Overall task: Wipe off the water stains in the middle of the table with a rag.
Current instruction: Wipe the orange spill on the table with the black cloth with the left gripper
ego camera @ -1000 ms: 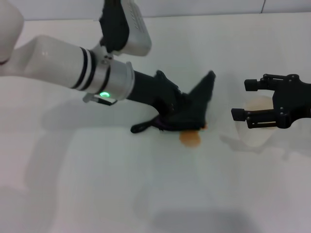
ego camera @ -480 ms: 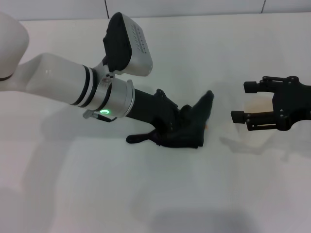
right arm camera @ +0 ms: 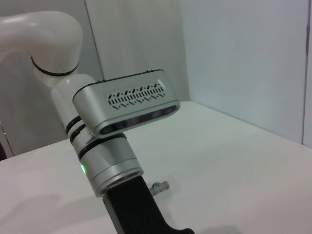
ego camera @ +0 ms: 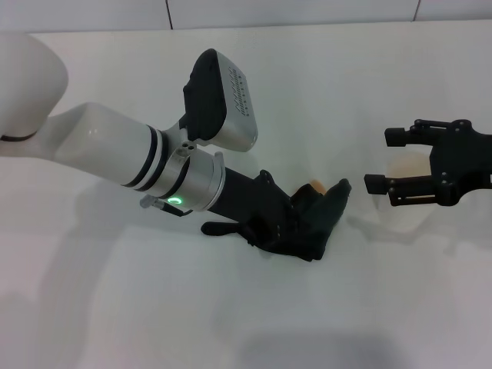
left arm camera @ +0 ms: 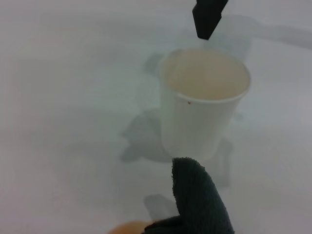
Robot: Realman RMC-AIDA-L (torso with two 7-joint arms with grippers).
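The left gripper point(ego camera: 296, 223) is low over the table point(ego camera: 115, 307), a little right of the centre of the head view, and it presses the rag point(ego camera: 311, 227) onto the white surface. The dark cloth covers the fingers, so I cannot tell how they stand, but the rag is bunched around them and clearly carried by this gripper. One corner of the rag points up toward the right, and a narrow tail point(ego camera: 219, 228) lies flat on the table to the left, under the arm's black wrist part.

Of the water stains point(ego camera: 315, 186) only a small orange-brown patch shows, just above the rag's upper edge; the rest, if there is any, is hidden under the cloth. In the left wrist view the same orange patch point(left arm camera: 127, 228) appears at the lower edge of the frame, touching the rag point(left arm camera: 200, 204).

The right gripper point(ego camera: 378, 161) is at the right edge of the head view, well apart from the rag, with its black fingers spread. It hangs over a white paper cup point(ego camera: 407, 196), which stands upright on the table between and below the fingers. In the left wrist view the cup point(left arm camera: 202, 105) is in the centre, near the rag tip but not touching it.
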